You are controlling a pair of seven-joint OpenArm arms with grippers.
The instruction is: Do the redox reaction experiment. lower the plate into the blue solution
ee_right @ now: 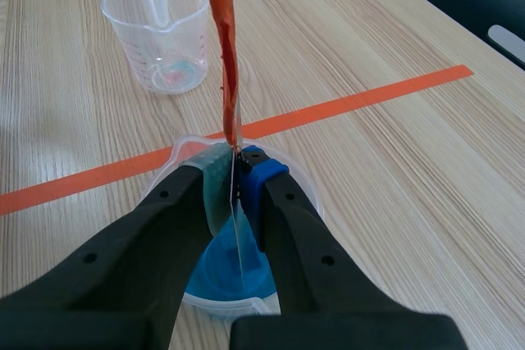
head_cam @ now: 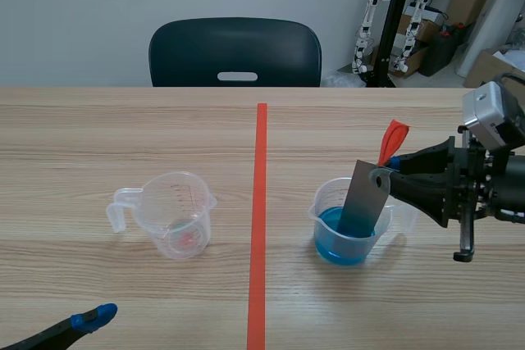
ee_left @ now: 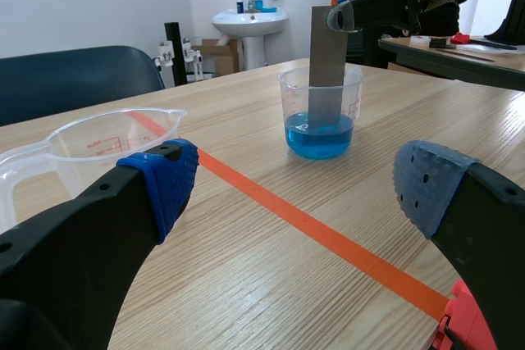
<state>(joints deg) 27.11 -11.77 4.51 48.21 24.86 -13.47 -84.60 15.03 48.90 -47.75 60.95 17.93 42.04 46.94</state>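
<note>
1. The right gripper (ee_right: 236, 171) reaches in level from the right, pinching the grey plate (head_cam: 365, 198). The plate's lower end stands in the blue solution (head_cam: 340, 247) in the right beaker (head_cam: 321, 206).
2. The left gripper (ee_left: 295, 182) sits low at the near left, spread wide and holding nothing.
3. The scene view shows only 1 of its blue tips.

Pretty sure it's a robotics lab, not a proper chem one: wood-grain table (head_cam: 98, 120) with an orange tape line (head_cam: 261, 202), white jointed arm rigs (head_cam: 369, 26) standing behind it, cardboard boxes (head_cam: 486, 67), a pedestal sink (ee_left: 248, 19).
</note>
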